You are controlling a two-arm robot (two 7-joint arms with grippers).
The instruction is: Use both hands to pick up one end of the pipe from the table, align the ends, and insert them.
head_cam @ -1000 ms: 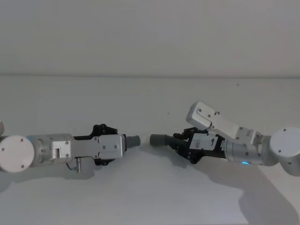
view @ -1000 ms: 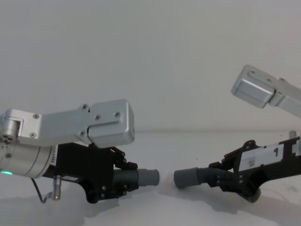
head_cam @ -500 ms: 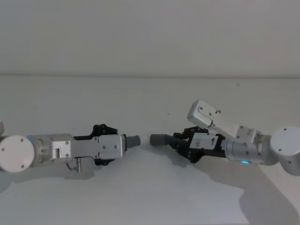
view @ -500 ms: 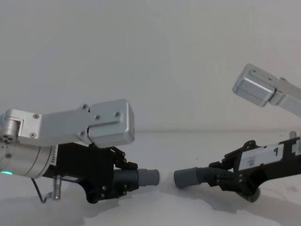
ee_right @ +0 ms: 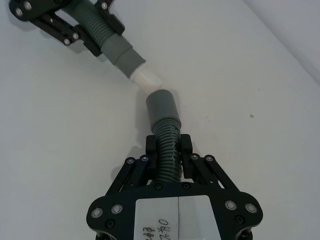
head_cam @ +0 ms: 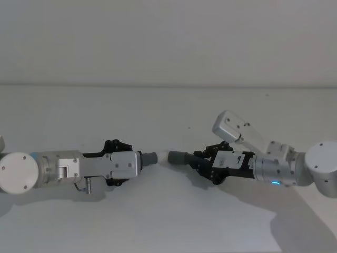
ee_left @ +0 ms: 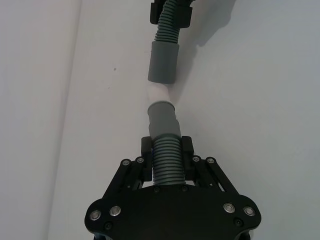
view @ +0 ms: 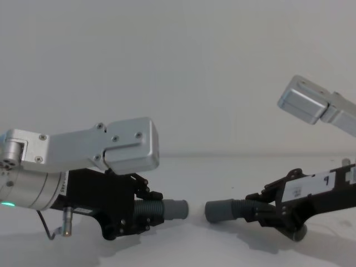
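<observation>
- Gripping the ribbed middle of the left tube piece (ee_left: 166, 169), the left pincer (ee_left: 166, 150) has its jaws drawn narrow around it, low over the white table (head_cam: 168, 221).
- The right pincer (ee_right: 169, 146) reaches in from the opposite side, clamped the same way on the ribbed part of the right tube piece (ee_right: 167, 134).
- Each piece's smooth cuff sticks out past the fingertips. The left cuff (ee_left: 164, 119) and the right cuff (ee_right: 161, 107) face each other, mouth toward mouth, between the two pincers.
- A short white tip (ee_right: 146, 79) juts from the left cuff and sits right at the rim of the right cuff. Whether it has entered cannot be told.
- From the right wrist, the two pieces meet at a slight angle rather than in one straight line.
- Step in hand, as judged: lining up the ends. Both pieces appear held just off the table, and the joint is not yet pushed home.
- The next move likely calls for squaring the two cuffs onto one line, then pressing them together along it. A crooked push could jam the tip on the rim.
</observation>
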